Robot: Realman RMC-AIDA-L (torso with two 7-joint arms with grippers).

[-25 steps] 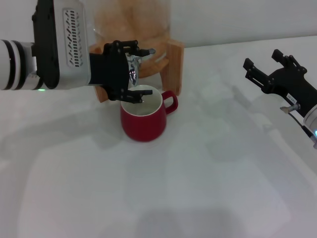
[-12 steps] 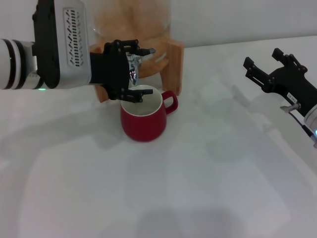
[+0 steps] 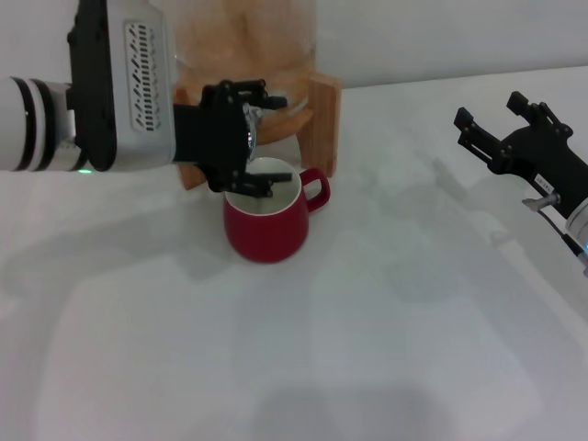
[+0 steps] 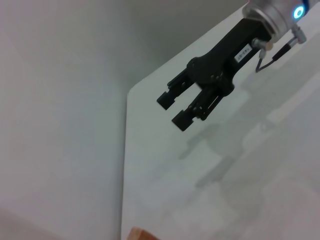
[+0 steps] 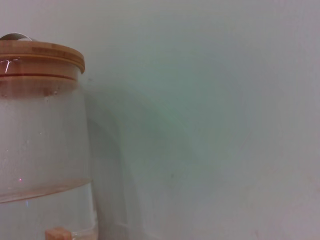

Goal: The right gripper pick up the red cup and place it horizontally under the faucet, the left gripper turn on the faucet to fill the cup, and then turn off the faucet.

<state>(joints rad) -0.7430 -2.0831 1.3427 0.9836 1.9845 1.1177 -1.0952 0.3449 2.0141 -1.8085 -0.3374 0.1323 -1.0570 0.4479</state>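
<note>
Your left gripper (image 3: 257, 133) is at the faucet (image 3: 248, 129), its fingers spread with one above the chrome tap and one below it, just over the cup's rim; whether the pads touch the lever you cannot tell. The cup (image 3: 267, 218) stands upright right beneath that gripper, against the wooden stand (image 3: 322, 119), handle turned toward your right arm. Your right gripper (image 3: 496, 129) hangs well off to the side with its fingers apart, holding nothing.
</note>
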